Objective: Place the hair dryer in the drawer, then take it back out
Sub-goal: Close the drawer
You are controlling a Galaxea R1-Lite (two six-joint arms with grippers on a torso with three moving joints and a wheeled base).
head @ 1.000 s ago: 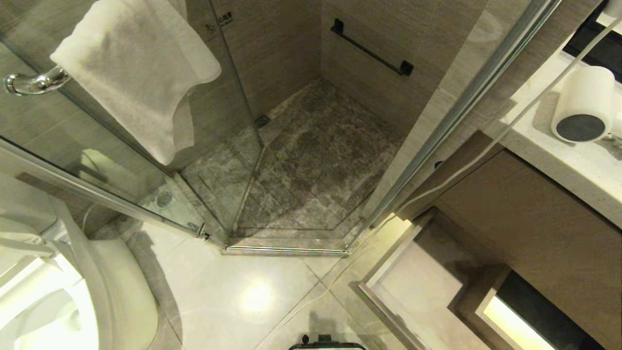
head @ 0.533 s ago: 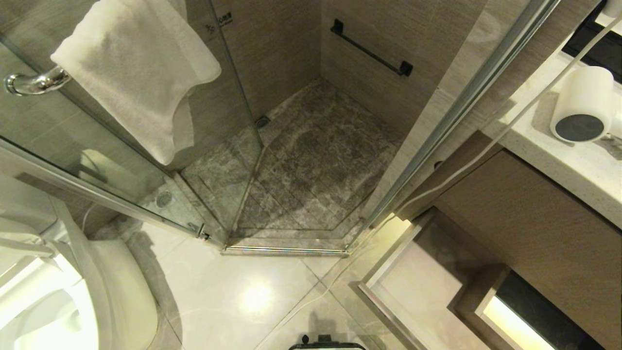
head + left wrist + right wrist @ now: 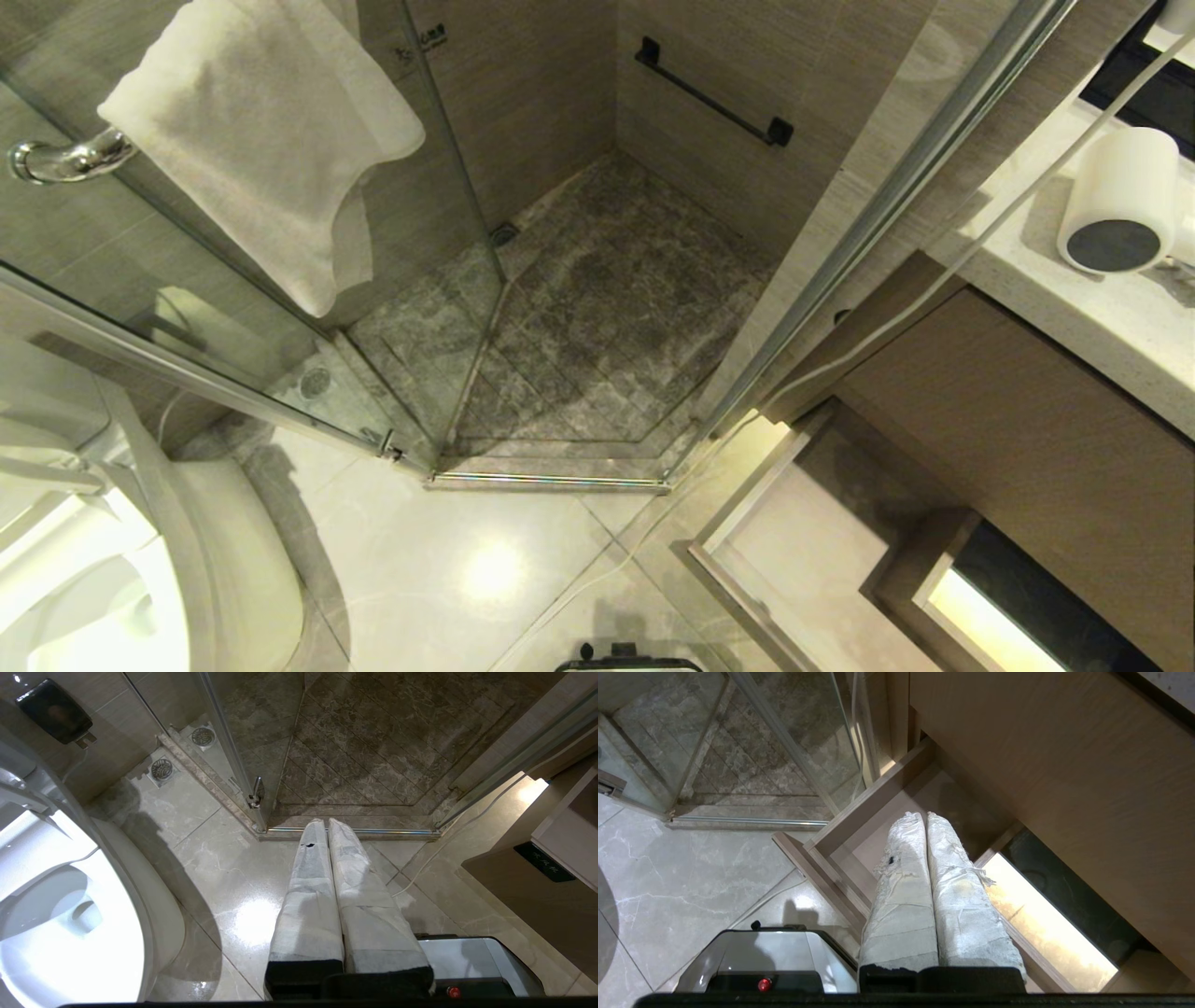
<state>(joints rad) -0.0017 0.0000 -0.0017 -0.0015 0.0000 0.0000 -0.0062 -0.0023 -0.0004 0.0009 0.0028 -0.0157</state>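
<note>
The white hair dryer [image 3: 1116, 201] lies on the pale countertop [image 3: 1102, 327] at the far right, its round dark grey end facing me. Its white cord [image 3: 896, 313] runs down past the cabinet to the floor. Below the counter the drawer [image 3: 747, 509] stands pulled out and looks empty inside. My right gripper [image 3: 925, 815] hangs shut over the open drawer [image 3: 859, 828], holding nothing. The left gripper [image 3: 327, 823] is shut and empty above the floor tiles, with the drawer's front [image 3: 528, 900] and its dark label [image 3: 544, 862] off to one side. Neither gripper shows in the head view.
A toilet [image 3: 140, 560] stands at the left. A glass shower door [image 3: 187, 308] with a white towel [image 3: 261, 140] on its handle stands ahead. A taller wood-grain panel [image 3: 1027, 429] sits above the drawer. The base's front edge [image 3: 627, 664] shows at the bottom.
</note>
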